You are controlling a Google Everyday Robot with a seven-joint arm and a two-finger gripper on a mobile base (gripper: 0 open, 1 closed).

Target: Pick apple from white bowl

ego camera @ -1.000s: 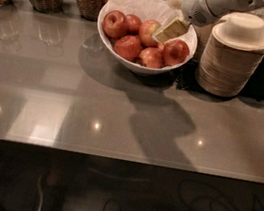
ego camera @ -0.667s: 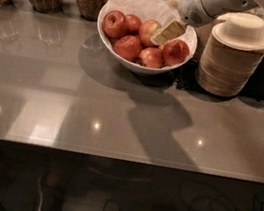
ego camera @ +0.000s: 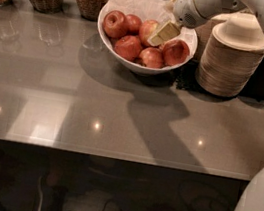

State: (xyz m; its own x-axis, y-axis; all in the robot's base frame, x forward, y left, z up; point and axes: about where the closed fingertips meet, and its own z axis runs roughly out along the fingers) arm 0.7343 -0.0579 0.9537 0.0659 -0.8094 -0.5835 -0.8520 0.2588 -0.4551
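I saw gripper (ego camera: pixel 164 32) barely shifted, still low in wide glossy white bowl (ego camera: pixel 129 65) at pale yellow-orange apple (ego camera: pixel 146 28). Grip state: couldn't tell. No lift yet.

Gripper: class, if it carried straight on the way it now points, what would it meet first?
The gripper, over the white bowl, points down and left into the pile. It would probably meet the apple, the palest one, at its tip first; depth is unclear.

The white arm (ego camera: pixel 205 6) is seen entering from the upper right, angled down and leftward. The gripper (ego camera: pixel 163 33) is carried at its lower end, pointed down-left.
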